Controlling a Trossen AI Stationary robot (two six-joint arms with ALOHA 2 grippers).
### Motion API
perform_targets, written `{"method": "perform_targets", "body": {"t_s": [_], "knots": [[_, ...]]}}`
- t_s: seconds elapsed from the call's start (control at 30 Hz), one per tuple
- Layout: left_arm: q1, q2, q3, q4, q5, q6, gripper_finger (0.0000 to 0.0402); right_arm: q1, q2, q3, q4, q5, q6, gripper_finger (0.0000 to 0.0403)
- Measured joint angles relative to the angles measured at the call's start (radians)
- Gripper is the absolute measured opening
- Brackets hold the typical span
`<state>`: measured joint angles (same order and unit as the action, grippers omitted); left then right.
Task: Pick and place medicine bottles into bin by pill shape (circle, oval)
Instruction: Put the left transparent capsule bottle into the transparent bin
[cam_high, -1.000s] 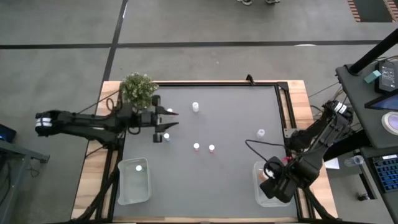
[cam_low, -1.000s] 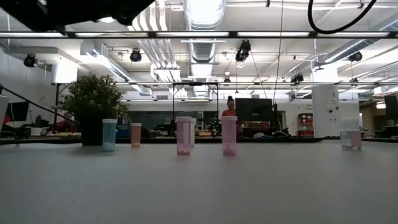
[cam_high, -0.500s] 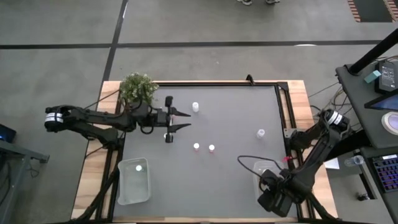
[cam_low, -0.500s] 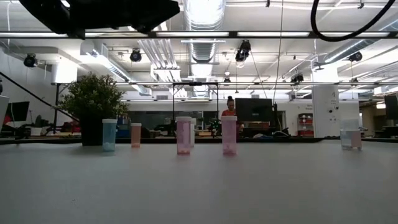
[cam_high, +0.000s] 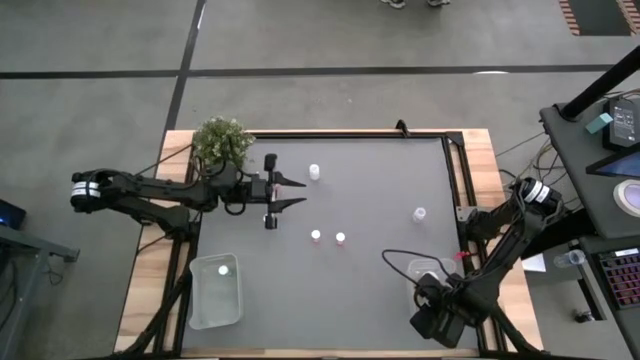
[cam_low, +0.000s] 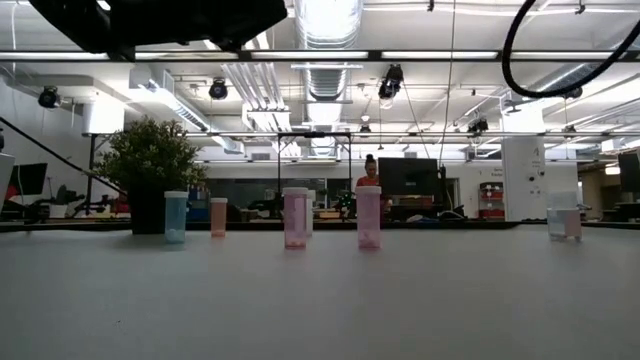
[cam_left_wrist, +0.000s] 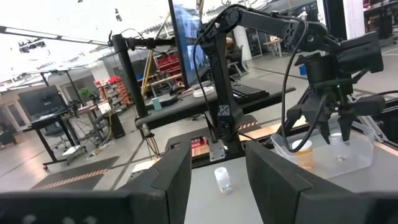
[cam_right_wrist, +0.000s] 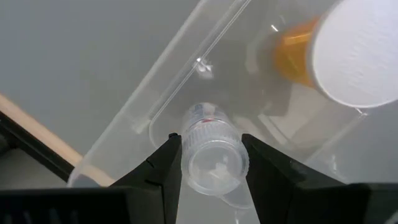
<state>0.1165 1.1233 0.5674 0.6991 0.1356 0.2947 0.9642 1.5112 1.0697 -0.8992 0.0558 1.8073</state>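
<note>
Several small medicine bottles stand upright on the dark table top: a white-capped one (cam_high: 314, 172) far back, two pink ones (cam_high: 316, 236) (cam_high: 340, 238) mid-table, a clear one (cam_high: 419, 214) to the right. My left gripper (cam_high: 296, 193) hovers level and open left of them, with nothing between its fingers. At the near right, my right gripper (cam_right_wrist: 212, 165) points down into the clear right bin (cam_right_wrist: 155, 106), shut on a clear medicine bottle (cam_right_wrist: 208, 134). An orange bottle (cam_right_wrist: 295, 53) with a white cap stands in that bin. My right gripper pinches the clear bottle between its two fingers by the sides (cam_right_wrist: 189, 155) of its upper end. The fingers come from above, pointing down, and lie along the bottle. The bottle hangs nearly upright inside the bin's outline. I cannot tell whether its lower end touches the bin floor.
A green potted plant (cam_high: 222, 143) stands at the far left corner beside my left arm. A clear left bin (cam_high: 200, 300) at the near left holds one bottle (cam_high: 224, 268). Two more bottles (cam_low: 175, 217) (cam_low: 218, 217) stand below my left arm. A raised frame (cam_high: 455, 170) edges the table.
My left gripper has moved toward the table's right edge, then stopped. My right gripper has carried the clear bottle toward the near edge and down into the right bin.
</note>
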Motion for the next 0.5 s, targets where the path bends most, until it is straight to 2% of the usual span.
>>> {"method": "perform_targets", "body": {"t_s": [0.23, 0.5], "knots": [[0.000, 0.000, 0.000, 0.000, 0.000, 0.001, 0.0134, 0.000, -0.002, -0.024, 0.055, -0.002, 0.000, 0.0139], [0.000, 0.000, -0.001, 0.000, -0.001, 0.001, 0.0134, 0.000, -0.003, -0.014, 0.047, -0.044, 0.041, 0.0171]]}}
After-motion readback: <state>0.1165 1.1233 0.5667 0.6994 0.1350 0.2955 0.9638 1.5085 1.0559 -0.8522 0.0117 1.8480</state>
